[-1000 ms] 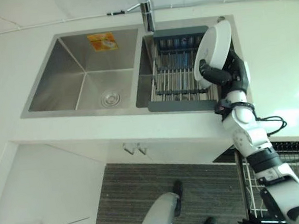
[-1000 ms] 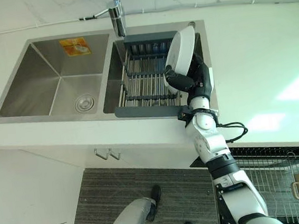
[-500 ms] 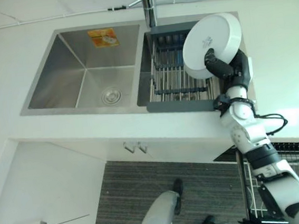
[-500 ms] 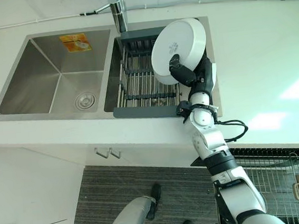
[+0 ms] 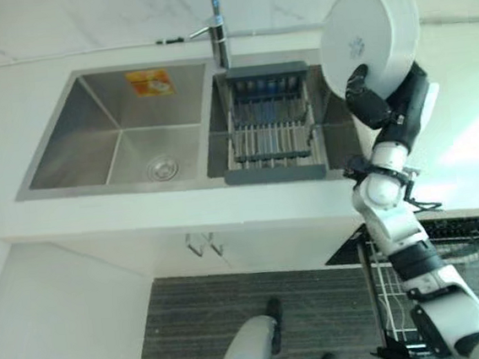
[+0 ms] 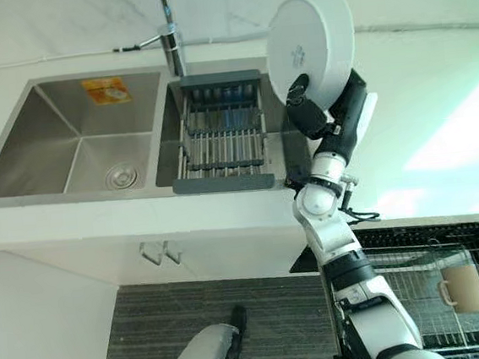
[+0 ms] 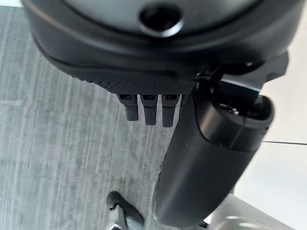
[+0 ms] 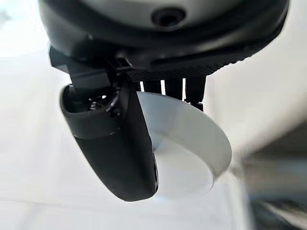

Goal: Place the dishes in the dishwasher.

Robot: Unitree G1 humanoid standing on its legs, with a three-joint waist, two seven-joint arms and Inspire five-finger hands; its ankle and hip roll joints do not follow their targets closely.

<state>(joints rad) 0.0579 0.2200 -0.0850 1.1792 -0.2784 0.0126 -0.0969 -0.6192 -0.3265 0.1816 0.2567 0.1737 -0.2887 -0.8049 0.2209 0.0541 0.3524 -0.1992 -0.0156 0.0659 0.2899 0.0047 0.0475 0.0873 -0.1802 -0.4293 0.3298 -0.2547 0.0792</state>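
Stainless steel sink (image 5: 91,134) lies at the left, with a grey drying rack (image 5: 270,126) in its right basin under the tap (image 5: 216,16). The left hand (image 7: 158,103) hangs above the floor, fingers relaxed and holding nothing. To the right, the right hand (image 5: 381,102) grasps a white plate (image 5: 369,27): the thumb presses on its underside, the fingers are behind it. The plate is lifted above the counter (image 5: 462,107), beside the rack. The dishwasher basket (image 6: 419,285), holding a mug (image 6: 462,287), stands low at the right.
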